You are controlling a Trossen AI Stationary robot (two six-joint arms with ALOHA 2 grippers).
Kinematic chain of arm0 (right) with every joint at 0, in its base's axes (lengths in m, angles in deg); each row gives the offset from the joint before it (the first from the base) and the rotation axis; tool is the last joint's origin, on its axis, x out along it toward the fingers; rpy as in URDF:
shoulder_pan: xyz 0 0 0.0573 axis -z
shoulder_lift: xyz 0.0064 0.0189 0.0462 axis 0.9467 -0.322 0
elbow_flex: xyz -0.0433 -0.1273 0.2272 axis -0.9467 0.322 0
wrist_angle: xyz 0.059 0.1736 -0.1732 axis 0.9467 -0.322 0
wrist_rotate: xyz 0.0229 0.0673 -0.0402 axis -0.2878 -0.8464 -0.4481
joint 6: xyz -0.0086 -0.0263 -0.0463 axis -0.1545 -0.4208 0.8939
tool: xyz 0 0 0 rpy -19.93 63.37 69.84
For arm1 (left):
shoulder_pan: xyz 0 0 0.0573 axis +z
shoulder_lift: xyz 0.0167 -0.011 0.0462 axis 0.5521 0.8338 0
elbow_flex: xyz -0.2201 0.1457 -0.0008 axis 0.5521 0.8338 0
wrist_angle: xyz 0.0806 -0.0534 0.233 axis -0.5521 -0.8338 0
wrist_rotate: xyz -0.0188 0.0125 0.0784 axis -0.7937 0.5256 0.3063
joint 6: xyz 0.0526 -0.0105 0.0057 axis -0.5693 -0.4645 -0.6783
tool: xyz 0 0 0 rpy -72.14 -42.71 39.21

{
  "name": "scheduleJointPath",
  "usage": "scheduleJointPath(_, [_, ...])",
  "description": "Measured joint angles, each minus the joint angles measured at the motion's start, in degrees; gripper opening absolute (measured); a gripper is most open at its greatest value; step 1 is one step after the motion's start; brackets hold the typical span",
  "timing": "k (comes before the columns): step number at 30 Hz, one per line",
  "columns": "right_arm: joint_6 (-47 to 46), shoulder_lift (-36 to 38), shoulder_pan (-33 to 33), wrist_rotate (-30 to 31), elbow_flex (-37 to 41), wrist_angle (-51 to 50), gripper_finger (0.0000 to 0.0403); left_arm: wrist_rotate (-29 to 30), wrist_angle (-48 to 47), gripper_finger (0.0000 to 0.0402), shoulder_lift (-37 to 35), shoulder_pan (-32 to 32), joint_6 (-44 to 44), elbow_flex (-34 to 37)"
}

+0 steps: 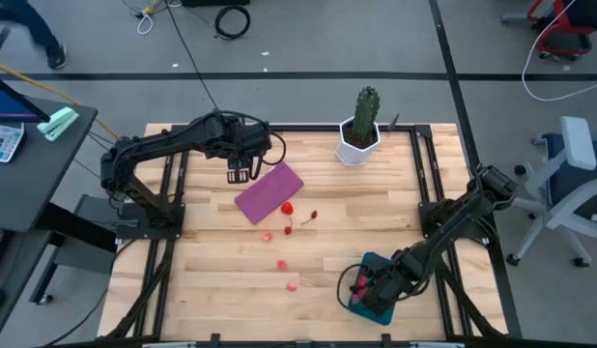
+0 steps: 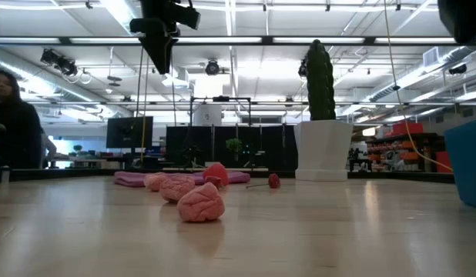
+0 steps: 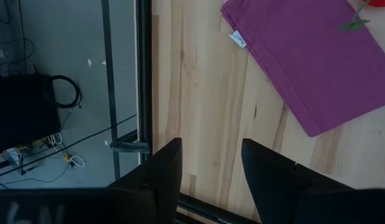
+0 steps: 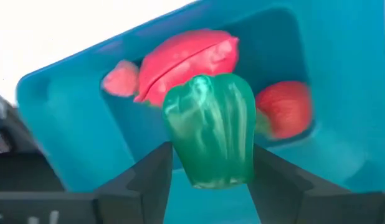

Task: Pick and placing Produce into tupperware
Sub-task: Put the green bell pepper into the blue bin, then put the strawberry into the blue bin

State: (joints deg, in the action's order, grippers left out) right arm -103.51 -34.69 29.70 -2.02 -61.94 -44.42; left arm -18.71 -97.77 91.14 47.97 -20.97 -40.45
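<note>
The teal tupperware (image 1: 373,262) sits near the table's near right corner. It holds red and pink produce (image 4: 180,59). My right gripper (image 1: 364,285) hovers over it, letting go of a green pepper piece (image 4: 211,130). Pink pieces (image 1: 282,264) and a red piece (image 1: 288,208) lie loose mid-table, and they also show in the low view (image 2: 201,204). A small cherry-like piece (image 1: 310,217) lies beside them. My left gripper (image 1: 239,174) is open and empty, raised above the table's far left part (image 3: 211,168), beside the purple cloth (image 1: 269,191). My right gripper has the green pepper piece between its opening fingers, one on each side. The pepper sits over the inside of the tupperware (image 4: 342,74). Whether it touches the container's floor cannot be told.
A tall green cactus (image 1: 366,108) in a white pot (image 1: 356,143) stands at the table's far edge. The flat purple cloth lies left of centre with the red piece just beside its near right edge. A person (image 2: 11,115) shows in the room beyond the table.
</note>
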Motion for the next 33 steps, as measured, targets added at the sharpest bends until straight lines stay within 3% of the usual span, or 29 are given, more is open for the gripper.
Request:
scheduleJointPath(17, [9.9, 0.0, 8.1, 0.5, 1.0, -3.7, 0.0195, 0.0, 0.4, 0.0172, 0.0, 0.0, -0.6, 0.0])
scheduleJointPath(26, [14.5, 0.1, 9.3, -0.8, 1.0, -3.6, 0.022, 0.0, 0.4, 0.0172, 0.0, 0.0, 0.1, 0.0])
scheduleJointPath(33, [14.1, 0.2, 9.3, 0.7, -1.5, -3.5, 0.0216, -0.2, 1.0, 0.0172, 0.0, 0.0, 0.1, 0.0])
